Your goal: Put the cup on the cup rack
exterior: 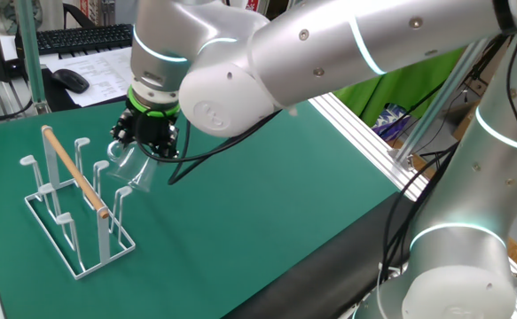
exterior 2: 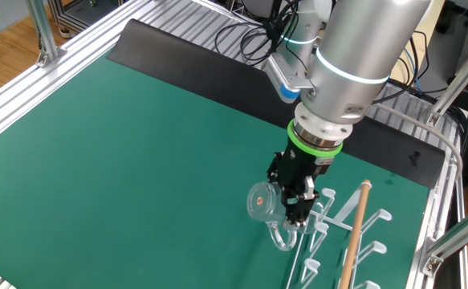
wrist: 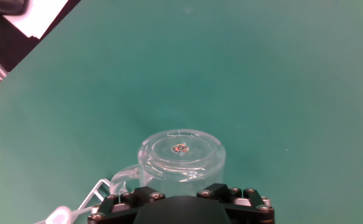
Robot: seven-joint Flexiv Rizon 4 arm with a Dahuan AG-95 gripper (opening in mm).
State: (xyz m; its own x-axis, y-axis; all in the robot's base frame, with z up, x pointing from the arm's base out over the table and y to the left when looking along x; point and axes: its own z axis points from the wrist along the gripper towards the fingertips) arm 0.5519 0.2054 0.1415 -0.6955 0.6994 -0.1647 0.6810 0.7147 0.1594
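The end effector (exterior 2: 296, 201) grips the cup (exterior 2: 264, 201), tilted with its base upward, beside the cup rack (exterior: 76, 199), which stands near a corner of the green bench (exterior: 267, 195).

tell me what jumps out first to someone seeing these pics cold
The big silver arm fills the frame, its black gripper pointing down and closed on a clear glass cup, held tilted just beside the rack. Next comes the white wire cup rack with its wooden rod handle, standing at the edge of the green mat.
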